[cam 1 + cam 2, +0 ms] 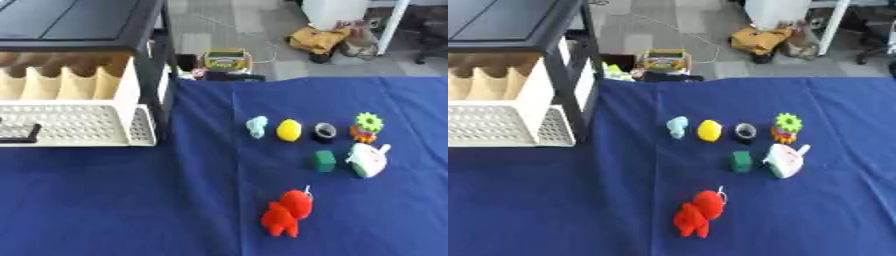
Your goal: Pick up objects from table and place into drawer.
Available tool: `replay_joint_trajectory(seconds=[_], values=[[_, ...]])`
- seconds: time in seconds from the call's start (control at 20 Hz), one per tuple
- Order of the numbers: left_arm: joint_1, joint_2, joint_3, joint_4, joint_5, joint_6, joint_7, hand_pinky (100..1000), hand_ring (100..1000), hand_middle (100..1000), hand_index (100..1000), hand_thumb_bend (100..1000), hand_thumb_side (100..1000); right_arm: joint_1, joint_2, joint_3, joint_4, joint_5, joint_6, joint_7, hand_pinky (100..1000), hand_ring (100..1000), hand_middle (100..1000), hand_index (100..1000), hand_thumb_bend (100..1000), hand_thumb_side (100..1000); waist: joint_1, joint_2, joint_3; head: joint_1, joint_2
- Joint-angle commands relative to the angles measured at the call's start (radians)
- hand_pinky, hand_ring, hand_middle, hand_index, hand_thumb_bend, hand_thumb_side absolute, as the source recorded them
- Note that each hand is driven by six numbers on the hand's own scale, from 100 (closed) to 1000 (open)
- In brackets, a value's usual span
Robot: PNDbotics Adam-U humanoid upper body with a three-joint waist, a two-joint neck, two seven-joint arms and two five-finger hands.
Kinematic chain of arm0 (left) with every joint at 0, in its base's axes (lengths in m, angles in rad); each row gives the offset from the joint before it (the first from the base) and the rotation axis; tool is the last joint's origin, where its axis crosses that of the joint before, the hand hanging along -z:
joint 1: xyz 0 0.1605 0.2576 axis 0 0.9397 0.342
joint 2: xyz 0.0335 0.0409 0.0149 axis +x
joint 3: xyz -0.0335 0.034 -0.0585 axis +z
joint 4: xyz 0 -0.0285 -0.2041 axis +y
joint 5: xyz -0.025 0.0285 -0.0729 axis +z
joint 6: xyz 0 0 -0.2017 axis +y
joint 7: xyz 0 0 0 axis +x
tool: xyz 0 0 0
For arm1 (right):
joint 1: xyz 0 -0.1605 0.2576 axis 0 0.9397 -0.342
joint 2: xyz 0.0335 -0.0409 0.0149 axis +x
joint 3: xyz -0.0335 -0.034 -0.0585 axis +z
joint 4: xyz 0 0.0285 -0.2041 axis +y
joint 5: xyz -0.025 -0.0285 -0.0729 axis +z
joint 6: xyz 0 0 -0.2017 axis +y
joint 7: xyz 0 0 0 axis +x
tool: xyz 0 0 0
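while the drawer [74,125] stands pulled out of the black cabinet [105,30] on the left of the blue table [131,200], nothing from the spread of objects appears to have gone into it. its perforated white front looks bare apart from a dark handle.

taking the drawer as the landmark, all seven objects lie well to its right on the cloth. nearest to it is a pale blue small figure [256,126], then a yellow rounded piece [289,130], a dark ring-shaped thing [325,132], and farthest right a green gear-like toy on an orange base [367,127]; these four make a row roughly level with the drawer's front edge. nearer the robot than that row sit a green block [325,161] and a white object with a handle [367,160]. closest to the robot, and well apart from the drawer, lies a red plush figure [287,212].

neither hand shows in either view, so i cannot tell whether the fingers are spread, pressed together or pinching anything.

as a judgement, the task is at its very start: the drawer is ready, no pick is done, and all seven objects remain to be carried leftward into it.
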Motion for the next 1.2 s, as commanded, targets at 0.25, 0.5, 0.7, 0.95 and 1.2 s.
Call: replay_joint_trajectory(seconds=[0.25,0.5,0.7,0.95,1.2], values=[[0.010,-0.035,0.067,-0.014,0.205,0.001,0.334,100,100,100,933,304,517,-0.009,-0.031,-0.013,-0.016,0.005,-0.001,0.008,638,720,702,734,100,1000,0.001,-0.030,-0.002,-0.029,0.037],[0.021,-0.097,0.086,-0.014,0.343,-0.029,0.676,100,100,100,947,414,515,-0.015,-0.045,-0.003,-0.016,0.008,-0.018,0.047,649,735,705,745,100,1000,-0.001,-0.034,-0.002,-0.034,0.048],[0.047,-0.124,0.073,-0.014,0.399,-0.072,0.920,100,100,100,948,502,563,-0.033,-0.082,0.012,-0.016,0.017,-0.050,0.131,681,768,723,764,100,1000,-0.003,-0.038,0.001,-0.022,0.047],[0.085,-0.156,0.042,-0.014,0.401,-0.116,1.064,100,100,100,935,471,582,-0.073,-0.135,0.045,-0.016,0.018,-0.129,0.284,741,811,757,804,100,958,-0.008,-0.042,0.007,-0.009,0.045],[0.130,-0.150,0.014,-0.014,0.392,-0.123,1.078,100,100,100,937,455,649,-0.098,-0.195,0.092,-0.016,0.032,-0.242,0.502,777,838,800,857,150,884,-0.010,-0.044,0.013,-0.009,0.046]])
